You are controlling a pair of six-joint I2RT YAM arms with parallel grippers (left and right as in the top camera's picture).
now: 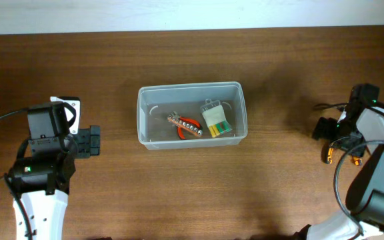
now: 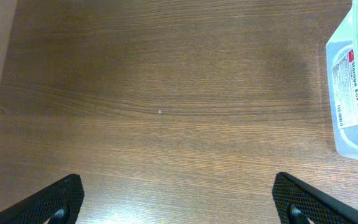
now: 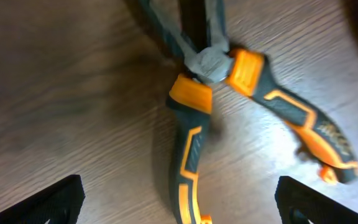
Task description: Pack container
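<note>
The clear plastic container (image 1: 191, 115) stands at the table's middle; its labelled end wall shows in the left wrist view (image 2: 353, 93). Inside lie a red-handled tool (image 1: 185, 126) and a clear case with green and yellow contents (image 1: 217, 120). Orange-and-grey pliers (image 3: 194, 124) lie on the table with handles spread, partly seen in the overhead view (image 1: 342, 152). My right gripper (image 3: 179, 205) is open above the pliers, with one handle between its fingers. My left gripper (image 2: 179, 202) is open and empty over bare wood, left of the container.
The wooden table (image 1: 112, 73) runs to a pale back edge at the top. Cables trail beside the right arm (image 1: 372, 120). The left arm (image 1: 45, 153) stands at the table's left front.
</note>
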